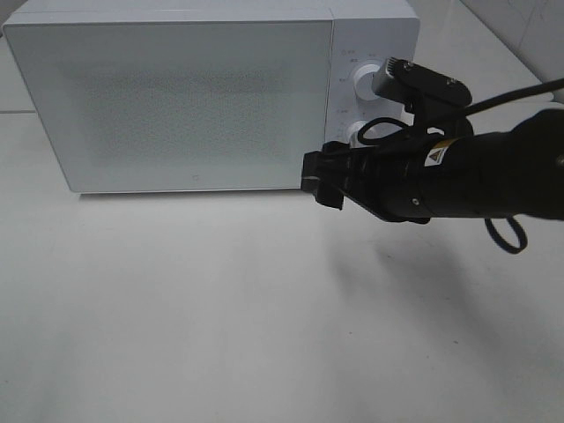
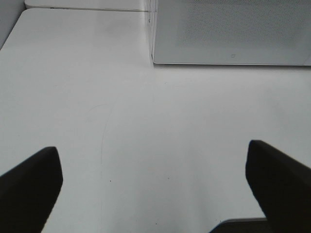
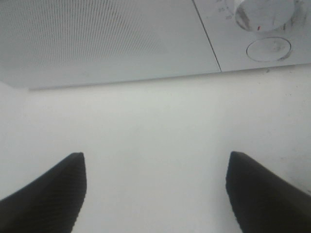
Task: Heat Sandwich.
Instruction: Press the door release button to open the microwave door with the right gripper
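Note:
The sandwich is not in view in any frame. The white microwave [image 1: 176, 97] stands at the back of the table with its door shut. My right gripper [image 1: 319, 181] is open and empty, low in front of the microwave's lower right corner, by the seam between door and control panel. The right wrist view shows its fingers spread [image 3: 155, 189] over bare table, facing the microwave [image 3: 97, 39]. My left gripper [image 2: 153, 184] is open and empty over the table, well back from the microwave's [image 2: 228, 34] left corner; it does not show in the exterior high view.
The control panel has an upper knob [image 1: 368, 81], and a lower one mostly hidden behind my right arm. The right wrist view shows a knob [image 3: 265, 12] and a round button [image 3: 268, 49]. The white table [image 1: 220, 317] spreads in front.

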You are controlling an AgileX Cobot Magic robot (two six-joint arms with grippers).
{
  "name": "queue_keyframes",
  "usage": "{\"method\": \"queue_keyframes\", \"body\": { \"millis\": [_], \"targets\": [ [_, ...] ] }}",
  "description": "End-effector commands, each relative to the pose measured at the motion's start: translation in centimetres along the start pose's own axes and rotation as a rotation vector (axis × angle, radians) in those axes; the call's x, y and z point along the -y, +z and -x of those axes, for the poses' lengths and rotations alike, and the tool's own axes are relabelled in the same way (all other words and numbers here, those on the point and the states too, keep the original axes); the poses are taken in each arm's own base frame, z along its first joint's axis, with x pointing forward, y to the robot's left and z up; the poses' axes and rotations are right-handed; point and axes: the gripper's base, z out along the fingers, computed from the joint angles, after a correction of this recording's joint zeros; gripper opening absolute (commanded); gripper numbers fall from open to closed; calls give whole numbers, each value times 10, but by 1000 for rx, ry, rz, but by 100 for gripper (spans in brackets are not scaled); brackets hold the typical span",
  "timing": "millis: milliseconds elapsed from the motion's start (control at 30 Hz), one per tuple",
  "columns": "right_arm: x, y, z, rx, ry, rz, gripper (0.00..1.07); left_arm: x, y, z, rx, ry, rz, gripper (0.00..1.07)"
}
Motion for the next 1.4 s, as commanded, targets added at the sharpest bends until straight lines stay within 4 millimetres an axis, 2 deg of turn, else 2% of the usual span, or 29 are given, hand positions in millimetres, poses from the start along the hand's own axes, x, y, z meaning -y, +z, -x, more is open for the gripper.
{"method": "queue_keyframes", "body": {
  "millis": [33, 133, 300, 333, 433, 467, 600, 700, 767, 800, 933, 967, 1100, 1167, 1267, 1300, 1400],
  "targets": [
    [2, -17, 9, -142, -178, -11, 79, 0, -2, -1, 19, -8, 5, 97],
    [7, -30, 14, -259, -275, -64, 77, 0, -2, -1, 19, -8, 5, 97],
    [8, -43, 19, -308, -335, -108, 77, 0, -2, -1, 19, -8, 5, 97],
    [8, -52, 22, -325, -357, -127, 77, 0, -2, -1, 19, -8, 5, 97],
    [7, -73, 27, -316, -395, -144, 77, 0, -2, -1, 19, -8, 5, 97],
    [7, -73, 27, -316, -395, -144, 77, 0, -2, -1, 19, -8, 5, 97],
    [8, -101, 30, -291, -430, -162, 77, 0, -2, -1, 19, -8, 5, 97],
    [8, -112, 30, -287, -437, -164, 77, 0, -2, -1, 19, -8, 5, 97],
    [10, -129, 29, -295, -440, -171, 77, 0, -2, -1, 19, -8, 5, 97],
    [10, -129, 29, -295, -440, -171, 77, 0, -2, -1, 19, -8, 5, 97],
    [13, -155, 24, -309, -434, -184, 76, 0, -2, -1, 19, -8, 5, 97],
    [13, -155, 24, -309, -434, -184, 76, 0, -2, -1, 19, -8, 5, 97],
    [16, -181, 18, -316, -445, -191, 76, 0, -2, -1, 19, -8, 5, 97],
    [17, -185, 16, -315, -448, -191, 76, 0, -2, -1, 19, -8, 5, 97],
    [22, -210, 10, -249, -453, -185, 76, 0, -2, -1, 19, -8, 5, 97],
    [22, -210, 10, -249, -453, -185, 76, 0, -2, -1, 19, -8, 5, 97],
    [33, -227, -2, -171, -461, -206, 76, 0, -2, -1, 19, -8, 5, 97]
  ]
}}
